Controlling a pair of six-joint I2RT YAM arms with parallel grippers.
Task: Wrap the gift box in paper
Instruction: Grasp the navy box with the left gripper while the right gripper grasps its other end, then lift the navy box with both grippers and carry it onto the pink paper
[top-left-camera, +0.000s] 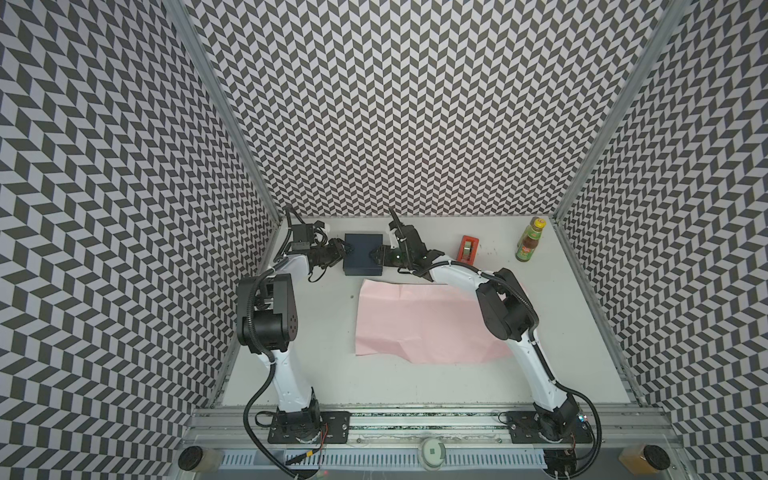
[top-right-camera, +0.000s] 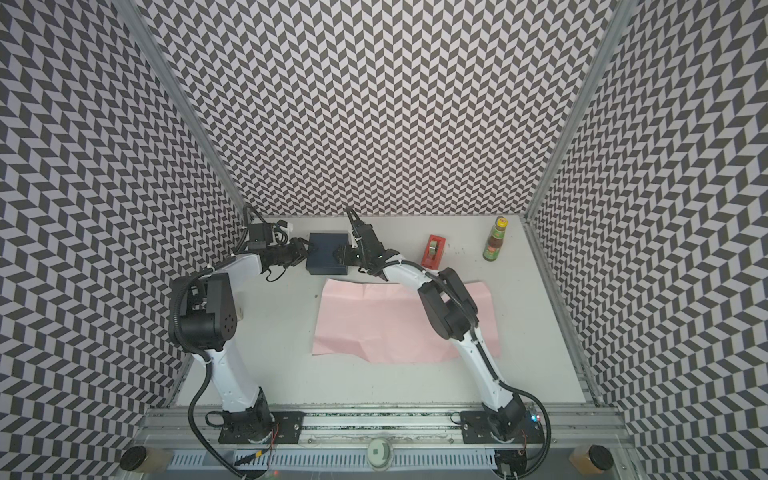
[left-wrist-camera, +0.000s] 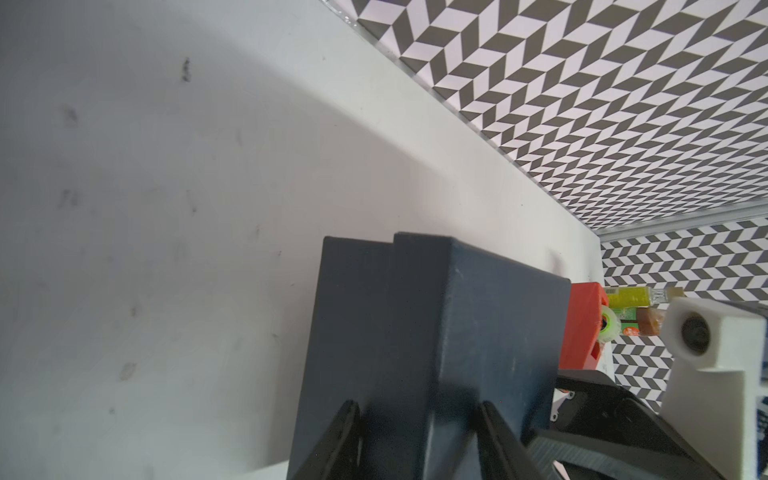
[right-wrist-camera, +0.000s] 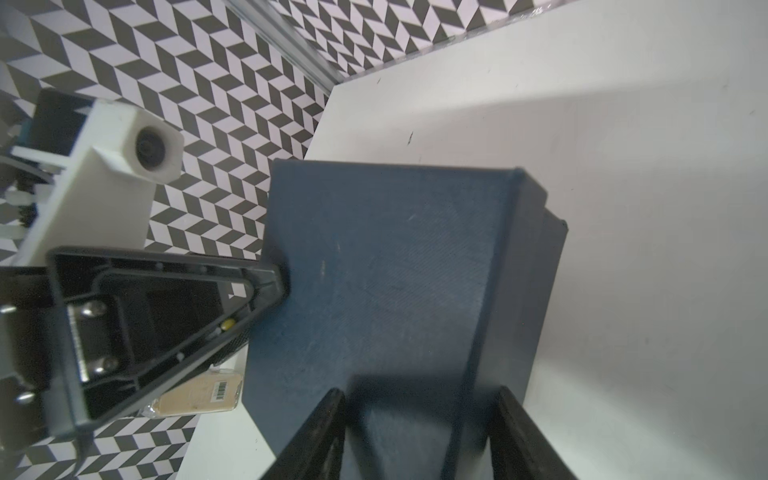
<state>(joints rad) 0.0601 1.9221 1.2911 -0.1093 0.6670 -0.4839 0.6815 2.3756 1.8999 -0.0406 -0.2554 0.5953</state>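
Though both jaws straddle the matte navy gift box (top-left-camera: 363, 252), grip is unclear; pink paper (top-left-camera: 415, 320) lies creased.

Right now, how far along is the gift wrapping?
Done: the paper lies spread flat, pink side up. In hand: the left fingers and right fingers straddle opposite ends of the gift box, which sits beyond the paper, not on it; a firm grip isn't clear. Left: set the box on the paper, fold, and tape.
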